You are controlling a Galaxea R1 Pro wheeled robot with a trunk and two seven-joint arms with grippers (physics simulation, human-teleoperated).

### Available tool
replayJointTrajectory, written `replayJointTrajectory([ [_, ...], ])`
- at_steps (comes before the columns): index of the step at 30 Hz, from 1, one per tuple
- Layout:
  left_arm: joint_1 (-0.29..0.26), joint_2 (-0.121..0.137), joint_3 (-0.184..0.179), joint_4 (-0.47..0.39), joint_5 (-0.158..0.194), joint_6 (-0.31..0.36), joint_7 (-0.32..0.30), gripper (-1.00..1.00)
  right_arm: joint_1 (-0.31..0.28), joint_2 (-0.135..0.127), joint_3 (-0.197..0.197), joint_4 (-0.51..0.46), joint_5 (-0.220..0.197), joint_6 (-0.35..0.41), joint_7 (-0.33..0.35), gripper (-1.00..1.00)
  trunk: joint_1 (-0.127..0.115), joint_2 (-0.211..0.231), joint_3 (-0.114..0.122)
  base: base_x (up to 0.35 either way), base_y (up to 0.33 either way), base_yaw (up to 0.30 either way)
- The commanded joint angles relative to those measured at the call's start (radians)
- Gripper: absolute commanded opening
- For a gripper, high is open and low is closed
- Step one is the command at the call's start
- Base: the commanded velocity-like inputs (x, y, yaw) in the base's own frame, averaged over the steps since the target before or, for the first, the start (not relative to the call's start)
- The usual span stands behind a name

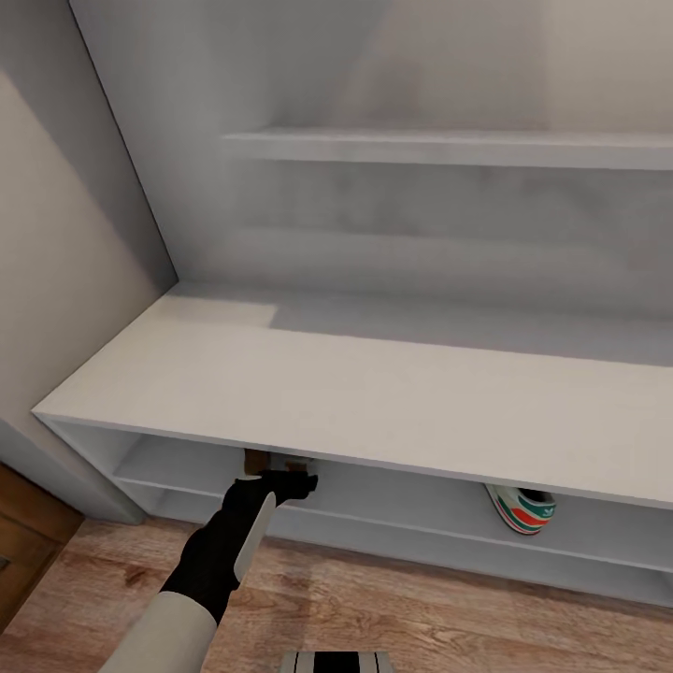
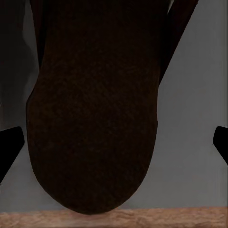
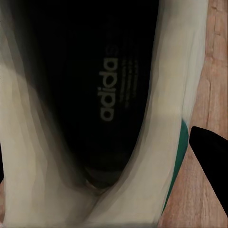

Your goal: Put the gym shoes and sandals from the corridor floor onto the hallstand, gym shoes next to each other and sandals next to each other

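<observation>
Pale grey hallstand (image 1: pixel 308 393) spans the head view above wood-plank corridor floor (image 1: pixel 374 608). Left gripper (image 1: pixel 292 483) reaches under the bench top into the upper low shelf, a brown sandal (image 1: pixel 280 461) at its tips; in the left wrist view this sandal (image 2: pixel 92 109) lies along the fingers, rounded end nearest the floor strip, grey surface behind. Fingertips (image 2: pixel 9 149) stand apart beside it; clamped or released, I cannot tell. One gym shoe (image 1: pixel 522 509) sits on the same shelf, well to the right, one end facing outward. Right wrist view: another gym shoe (image 3: pixel 95 114) over floor planks, opening toward the camera; grip state cannot be told. Judgement: seat the sandal fully on the shelf, leaving room beside it for its mate.
</observation>
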Motion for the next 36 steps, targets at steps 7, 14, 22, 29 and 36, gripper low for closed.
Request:
replayJointTrajectory([
  [7,-0.002,0.000,-0.002,-0.001,0.011,-0.020,0.009,1.00,-0.002,-0.001,-0.003,-0.001,0.007,0.005,0.002,-1.00,0.000,0.000,-0.001,0.000,0.000,0.000],
  [14,-0.002,0.000,-0.002,-0.001,0.012,-0.058,0.009,1.00,-0.002,-0.002,-0.004,0.000,0.007,0.005,0.002,-1.00,0.000,0.000,-0.001,0.000,0.000,0.000],
  [22,-0.002,0.000,-0.003,0.000,0.014,-0.059,0.009,1.00,-0.002,-0.002,-0.005,0.000,0.007,0.005,0.002,-1.00,0.000,0.000,-0.001,-0.063,0.000,0.000],
  [29,-0.002,0.000,-0.003,0.000,0.014,-0.059,0.009,1.00,-0.002,-0.002,-0.004,0.000,0.007,0.005,0.002,-1.00,0.000,0.000,-0.001,-0.313,0.000,0.000],
  [36,-0.002,0.000,-0.003,0.000,0.014,-0.059,0.009,1.00,-0.002,-0.002,-0.003,0.000,0.007,0.005,0.002,-1.00,0.000,0.000,-0.001,-0.337,0.000,0.000],
])
